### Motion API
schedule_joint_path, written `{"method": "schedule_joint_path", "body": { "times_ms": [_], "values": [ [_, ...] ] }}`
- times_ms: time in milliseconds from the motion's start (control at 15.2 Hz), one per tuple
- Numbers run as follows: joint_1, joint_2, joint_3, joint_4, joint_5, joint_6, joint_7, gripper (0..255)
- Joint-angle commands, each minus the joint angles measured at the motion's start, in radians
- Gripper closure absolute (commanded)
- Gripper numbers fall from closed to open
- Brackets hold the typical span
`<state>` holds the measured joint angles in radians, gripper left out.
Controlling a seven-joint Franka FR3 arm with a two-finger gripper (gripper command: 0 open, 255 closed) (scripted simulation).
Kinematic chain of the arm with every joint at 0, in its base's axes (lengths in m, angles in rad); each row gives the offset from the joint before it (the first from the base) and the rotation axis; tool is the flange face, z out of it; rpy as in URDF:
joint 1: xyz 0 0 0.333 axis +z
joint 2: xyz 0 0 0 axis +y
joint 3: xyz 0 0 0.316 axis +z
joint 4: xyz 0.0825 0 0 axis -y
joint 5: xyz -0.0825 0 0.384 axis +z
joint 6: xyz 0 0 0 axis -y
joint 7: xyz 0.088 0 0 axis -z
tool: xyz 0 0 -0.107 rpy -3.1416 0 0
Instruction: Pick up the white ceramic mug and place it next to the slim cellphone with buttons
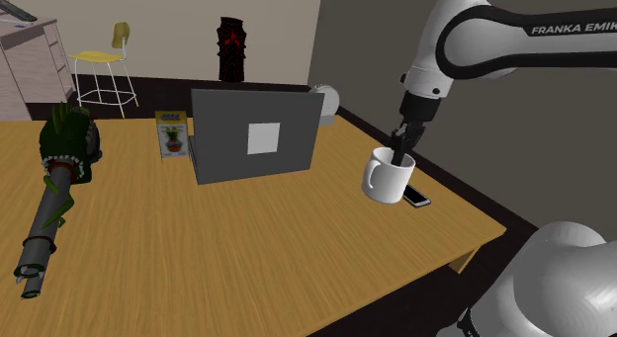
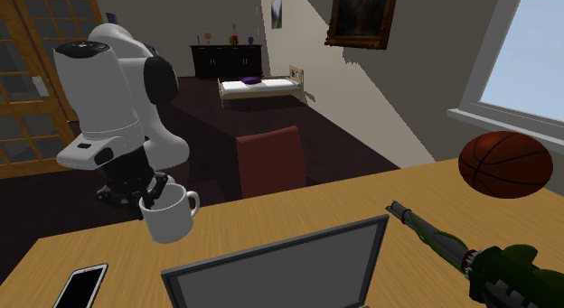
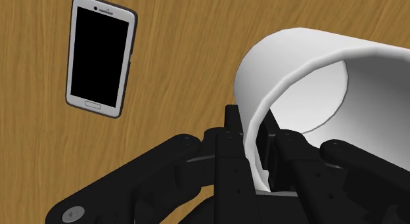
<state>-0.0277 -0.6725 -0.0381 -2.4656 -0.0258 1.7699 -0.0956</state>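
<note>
The white mug [image 1: 384, 177] hangs right of centre in the shoulder view, slightly tilted, with its handle toward that frame's left. We cannot tell whether its base touches the wooden table [image 1: 247, 251]. The black gripper [image 1: 399, 157] comes down onto its rim. In the wrist view the fingers [image 3: 231, 127] are narrowed and pinch the mug wall between them, one inside and one outside. The cellphone [image 1: 417, 198], black screen in a pale frame, lies flat on the table just beside the mug, at its lower right in the shoulder view and partly hidden by it. A grey laptop [image 1: 255, 135] stands open at centre frame. We note a basketball [image 2: 504, 163] at the right edge of the second exterior view.
</note>
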Motion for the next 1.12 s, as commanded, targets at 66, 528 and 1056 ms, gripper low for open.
{"method": "schedule_joint_path", "body": {
  "times_ms": [66, 528, 1056],
  "values": [
    [-0.001, 0.001, -0.002, -0.04, -0.001, 0.042, -0.001, 255],
    [-0.002, 0.014, -0.004, -0.126, -0.003, 0.141, 0.0, 255],
    [-0.002, 0.031, -0.006, -0.181, -0.005, 0.213, 0.0, 255]
  ]
}}
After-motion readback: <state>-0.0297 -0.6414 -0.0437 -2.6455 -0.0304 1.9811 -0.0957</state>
